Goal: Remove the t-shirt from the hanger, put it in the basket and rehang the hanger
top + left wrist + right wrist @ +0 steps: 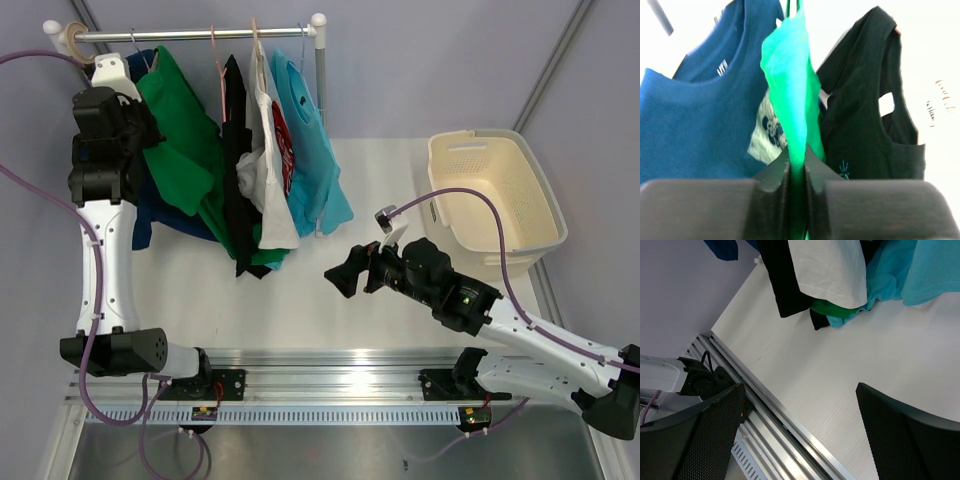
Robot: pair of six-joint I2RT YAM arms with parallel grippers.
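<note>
Starting at the near edge, the ribbed aluminium rail (330, 385) is running across under both arm bases. Just beyond it the right gripper (345, 272) is hovering over the smooth white table (300, 300), and its fingers (715, 440), black with a fine mesh texture, are standing wide apart with nothing between them. Off to the right the cream plastic basket (440, 170) is sitting on the table, rounded at the corners and perforated along its walls.

Further back, the left gripper (797, 175) is reaching up into the row of clothes, and its dark fingers (775, 175) are pressing together on a narrow fold of the t-shirt (790, 85). That t-shirt is bright green, plain and soft, and it is bunching into a tall ridge above the pinch. It is hanging near the left end of the rack, draping down in loose folds towards the table; the hanger under it is not clear enough to make out.

Beside it, the dark blue t-shirt (695, 120) is showing a pale print, and the black garment (865, 115) is hanging on the other side. Beyond those, a white garment (270, 190) and a turquoise t-shirt (320, 170) are hanging from the thin metal rod (190, 35) at the very back.
</note>
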